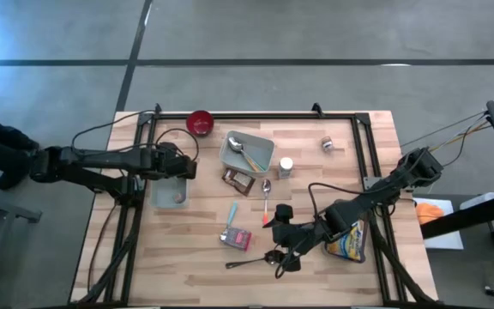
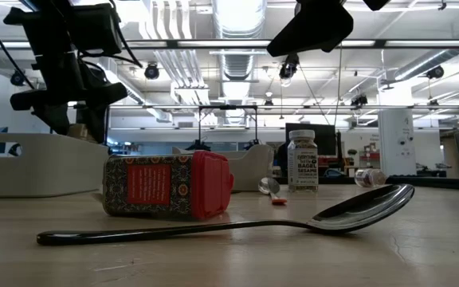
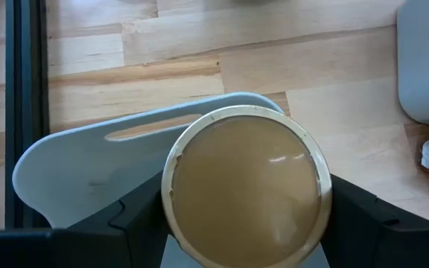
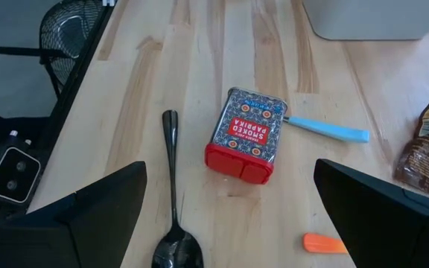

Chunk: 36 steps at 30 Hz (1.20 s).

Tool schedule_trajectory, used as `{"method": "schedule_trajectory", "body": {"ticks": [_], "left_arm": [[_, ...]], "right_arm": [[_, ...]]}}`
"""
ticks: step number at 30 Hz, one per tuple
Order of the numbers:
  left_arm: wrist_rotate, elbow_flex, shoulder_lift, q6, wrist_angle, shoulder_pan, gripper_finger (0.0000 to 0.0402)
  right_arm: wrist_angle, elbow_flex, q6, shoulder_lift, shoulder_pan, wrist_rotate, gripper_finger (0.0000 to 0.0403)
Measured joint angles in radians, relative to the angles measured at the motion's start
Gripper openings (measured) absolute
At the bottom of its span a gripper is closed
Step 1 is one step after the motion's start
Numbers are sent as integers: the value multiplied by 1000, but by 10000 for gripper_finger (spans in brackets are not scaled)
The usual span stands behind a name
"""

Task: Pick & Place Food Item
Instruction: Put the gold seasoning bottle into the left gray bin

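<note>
Left pincer (image 3: 244,238) grips a round tan-lidded jar (image 3: 246,186) between its fingers.

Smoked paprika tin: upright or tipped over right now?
Tipped. The smoked paprika tin lies on its side on the table, label facing up, red cap end sideways; the low view also shows it lying flat.

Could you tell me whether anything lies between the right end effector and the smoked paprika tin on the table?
Nothing visible does. The right end effector hangs open above the bare wood, and the smoked paprika tin lies on its side straight ahead. The black spoon lies beside the tin, off that line, and the blue handle is beyond it.
</note>
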Motion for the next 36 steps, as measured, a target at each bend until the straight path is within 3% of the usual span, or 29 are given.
{"method": "schedule_trajectory", "body": {"ticks": [7,13,17,28,36], "left_arm": [[-6,-16,-1,-18,7,-2,266],[91,-33,7,-19,3,-3,359],[90,-40,9,-19,10,-1,391],[67,-33,4,-18,21,-2,391],[35,72,4,-14,-75,-2,391]], "right_arm": [[-2,0,1,0,0,-1,383],[-4,0,1,0,0,-1,383],[-4,0,1,0,0,-1,383],[-11,0,1,0,0,-9,383],[-12,0,1,0,0,-8,383]]}}
